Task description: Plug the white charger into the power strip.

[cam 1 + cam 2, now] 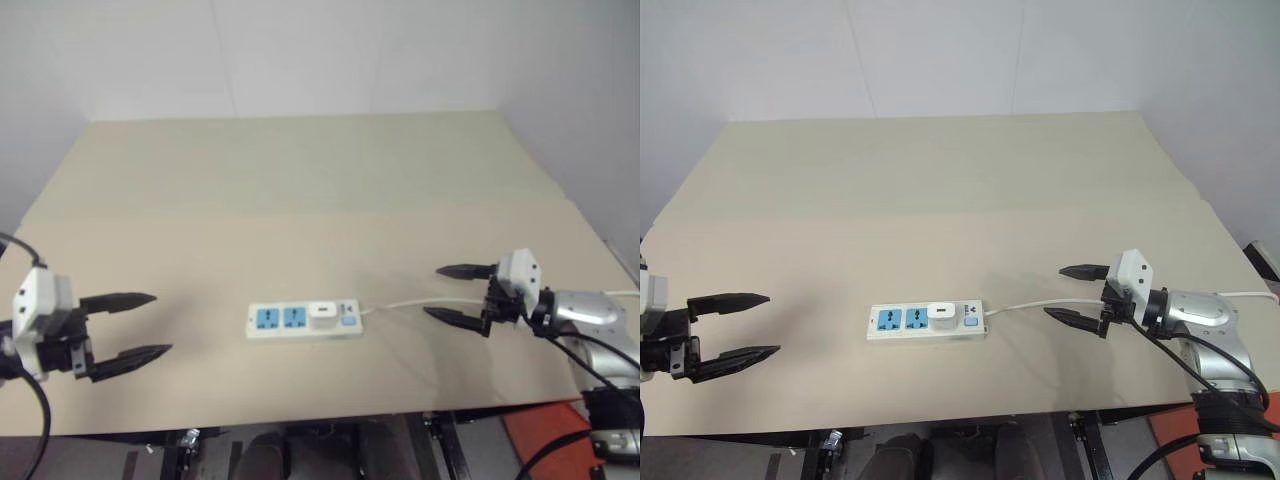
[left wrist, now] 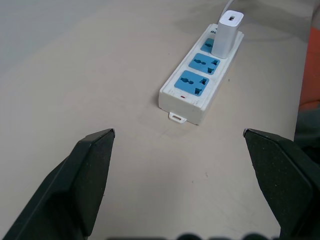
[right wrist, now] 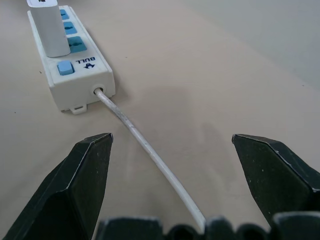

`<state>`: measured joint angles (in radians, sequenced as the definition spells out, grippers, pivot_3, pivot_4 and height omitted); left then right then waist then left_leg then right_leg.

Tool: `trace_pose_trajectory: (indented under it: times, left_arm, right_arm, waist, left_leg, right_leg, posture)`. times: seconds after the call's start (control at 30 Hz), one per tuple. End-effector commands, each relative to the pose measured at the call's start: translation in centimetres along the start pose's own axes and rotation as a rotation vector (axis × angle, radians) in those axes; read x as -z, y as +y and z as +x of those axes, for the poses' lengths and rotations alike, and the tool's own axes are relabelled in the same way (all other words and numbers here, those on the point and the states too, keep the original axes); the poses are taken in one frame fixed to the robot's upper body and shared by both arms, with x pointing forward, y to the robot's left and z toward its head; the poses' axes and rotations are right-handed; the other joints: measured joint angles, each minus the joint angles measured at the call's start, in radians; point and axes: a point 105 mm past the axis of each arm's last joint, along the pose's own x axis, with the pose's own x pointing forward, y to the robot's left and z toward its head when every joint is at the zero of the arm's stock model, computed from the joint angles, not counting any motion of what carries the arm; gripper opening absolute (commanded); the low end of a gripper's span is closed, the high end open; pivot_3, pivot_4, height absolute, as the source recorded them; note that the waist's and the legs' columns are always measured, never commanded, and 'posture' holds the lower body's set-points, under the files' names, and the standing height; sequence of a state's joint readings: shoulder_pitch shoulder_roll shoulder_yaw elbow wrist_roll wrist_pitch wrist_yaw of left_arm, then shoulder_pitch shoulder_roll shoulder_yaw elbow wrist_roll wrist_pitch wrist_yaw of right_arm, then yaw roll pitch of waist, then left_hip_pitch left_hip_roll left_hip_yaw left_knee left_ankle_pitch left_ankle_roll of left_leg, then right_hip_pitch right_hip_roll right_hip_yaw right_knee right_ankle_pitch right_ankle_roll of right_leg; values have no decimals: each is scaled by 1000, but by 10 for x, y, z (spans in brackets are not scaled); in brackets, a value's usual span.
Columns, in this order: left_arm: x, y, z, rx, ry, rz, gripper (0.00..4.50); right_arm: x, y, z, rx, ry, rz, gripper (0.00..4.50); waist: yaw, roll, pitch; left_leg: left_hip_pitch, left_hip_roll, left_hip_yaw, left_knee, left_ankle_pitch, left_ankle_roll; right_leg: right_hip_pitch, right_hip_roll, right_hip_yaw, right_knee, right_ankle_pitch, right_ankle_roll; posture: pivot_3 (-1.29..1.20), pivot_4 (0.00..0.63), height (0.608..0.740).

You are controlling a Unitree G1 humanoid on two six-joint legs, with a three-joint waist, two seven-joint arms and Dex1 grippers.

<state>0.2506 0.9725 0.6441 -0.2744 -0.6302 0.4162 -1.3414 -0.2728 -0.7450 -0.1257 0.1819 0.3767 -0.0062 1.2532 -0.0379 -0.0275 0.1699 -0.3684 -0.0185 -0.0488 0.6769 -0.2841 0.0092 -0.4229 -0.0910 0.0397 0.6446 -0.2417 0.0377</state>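
Charger (image 1: 322, 311) stands plugged upright in the power strip's (image 1: 303, 320) socket nearest its switch and cord (image 1: 410, 303), the strip lying near the tabletop's (image 1: 300, 200) front edge, between the left hand (image 1: 140, 326) and the right hand (image 1: 452, 293), both with fingers spread apart, holding nothing.

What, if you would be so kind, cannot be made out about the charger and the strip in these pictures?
- The small white boxy charger hides the third blue socket beneath it; its prongs' depth cannot be checked.
- The long flat white power strip: whether its switch is on is too small to tell.
- The thin white cord runs off past the right gripper; its far end is cut off.
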Motion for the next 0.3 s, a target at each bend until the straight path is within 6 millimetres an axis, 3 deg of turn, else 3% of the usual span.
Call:
trace_pose_trajectory:
  times: [0.03,0.3]
  left_arm:
    - [-8,-1,3,15,-20,26,4500]
    - [-10,0,5,30,-22,34,4500]
  right_arm:
    - [-13,-5,-6,29,-17,-43,4468]
    - [-13,-2,-7,39,-18,-38,4468]
  waist:
    - [0,0,0]
    - [0,0,0]
  left_leg:
    - [0,0,0,0,0,0]
    - [0,0,0,0,0,0]
  right_leg:
    - [0,0,0,0,0,0]
    - [0,0,0,0,0,0]
  posture:
    - [0,150,740]
    - [0,150,740]
